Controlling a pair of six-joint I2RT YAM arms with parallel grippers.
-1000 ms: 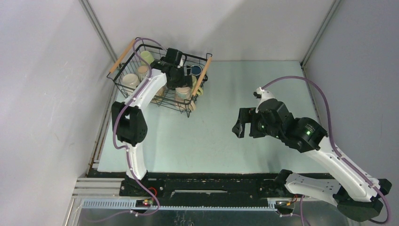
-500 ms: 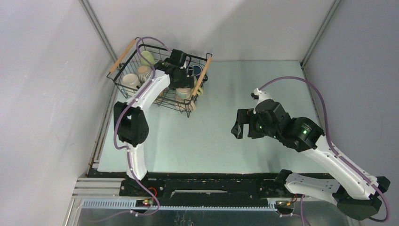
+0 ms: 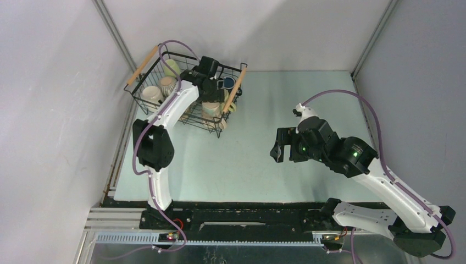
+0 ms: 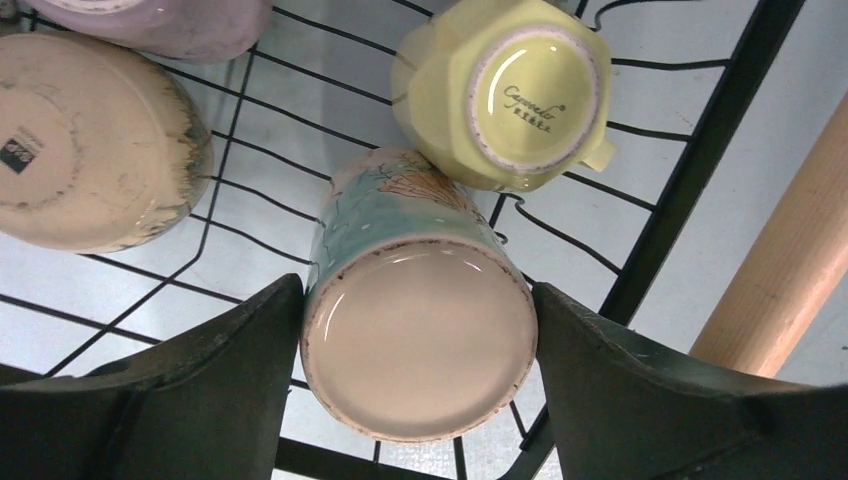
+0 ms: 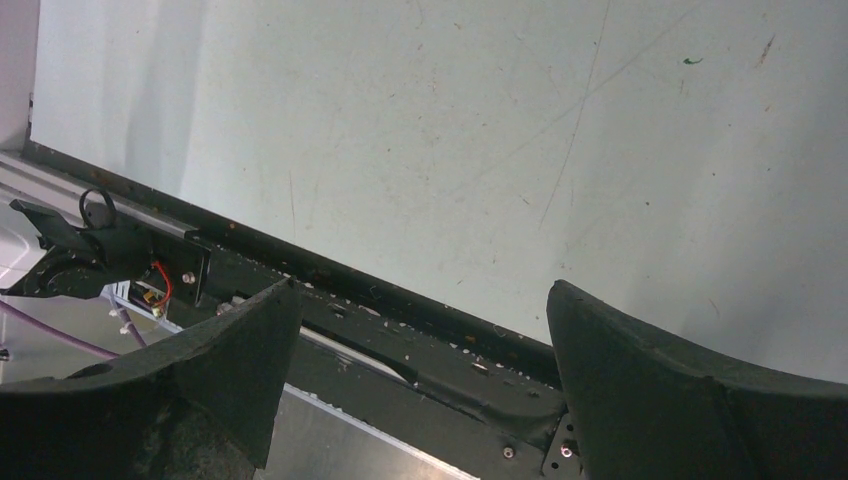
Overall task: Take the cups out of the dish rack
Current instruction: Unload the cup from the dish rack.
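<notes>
The dish rack [image 3: 142,66], a black wire basket with two wooden handles, stands at the table's far left. My left gripper [image 3: 211,98] reaches down into its right side. In the left wrist view a pale green cup with a cream base [image 4: 420,335] stands upside down between the fingers of my left gripper [image 4: 418,290], and both pads touch its sides. A yellow cup [image 4: 510,90], a cream cup [image 4: 80,150] and a mauve cup [image 4: 170,20] lie round it. My right gripper [image 3: 277,148] hangs open over the bare table, holding nothing.
More cups fill the rack's left half, a pale green one [image 3: 172,67] and a cream one [image 3: 152,94]. A wooden handle [image 4: 790,280] runs close by my left gripper's right finger. The right wrist view shows the table's near edge and black rail [image 5: 400,330].
My left gripper's fingers have closed inward onto the upside-down cup, and the left arm has shifted slightly inside the rack. The right arm has barely moved.
</notes>
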